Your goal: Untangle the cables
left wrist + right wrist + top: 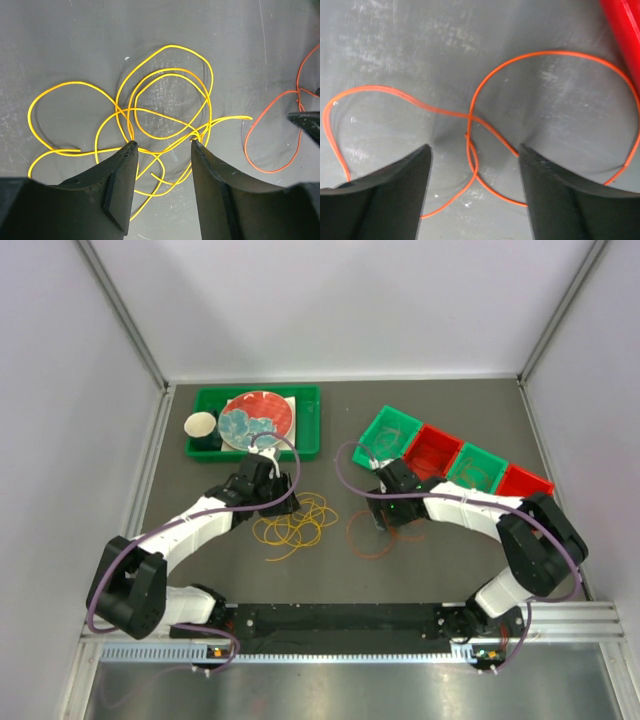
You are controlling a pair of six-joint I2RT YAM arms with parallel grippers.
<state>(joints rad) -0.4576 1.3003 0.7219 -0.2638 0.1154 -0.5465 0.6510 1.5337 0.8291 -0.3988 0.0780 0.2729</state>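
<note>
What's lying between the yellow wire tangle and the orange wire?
Nothing: only bare grey table separates the yellow tangle from the orange wire, clearest in the top view.

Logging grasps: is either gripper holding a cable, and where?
Nothing is held. The left gripper stands open over the yellow cables, the right gripper open over the orange cable; strands lie loose between the jaws.

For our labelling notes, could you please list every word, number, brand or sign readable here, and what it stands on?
None: no word, number or brand can be read in any view.
The plate carries only a painted pattern; the green tray, the small bins and the cables show no marking.
</note>
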